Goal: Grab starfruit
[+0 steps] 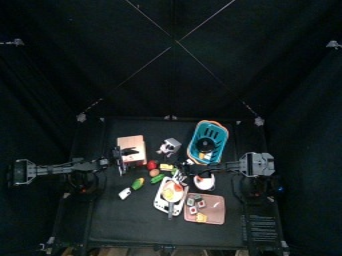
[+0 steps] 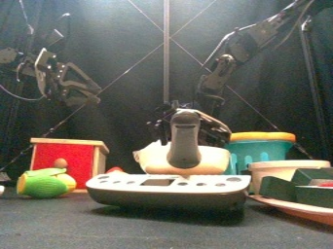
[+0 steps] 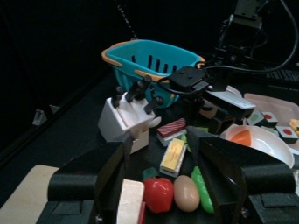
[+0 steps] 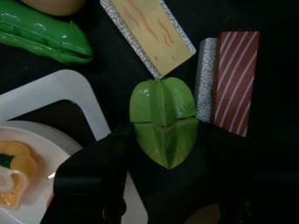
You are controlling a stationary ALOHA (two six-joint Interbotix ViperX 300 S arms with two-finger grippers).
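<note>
The starfruit (image 4: 163,121) is a green, ribbed, star-sided fruit lying flat on the black table. In the right wrist view my right gripper (image 4: 166,142) hangs straight over it. The jaws stand open on either side of its lower half, with narrow gaps to the fruit. In the left wrist view my left gripper's finger partly hides the fruit. My left gripper (image 3: 170,154) hovers open and holds nothing, back at the table's left side.
A red-and-white bacon strip (image 4: 233,79) and a yellow cheese slice (image 4: 146,33) lie close beside the fruit. A green pea pod (image 4: 41,37) and a white plate (image 4: 52,105) are nearby. A teal basket (image 3: 152,59), a red box (image 2: 68,156) and a pink tray (image 2: 169,190) crowd the table.
</note>
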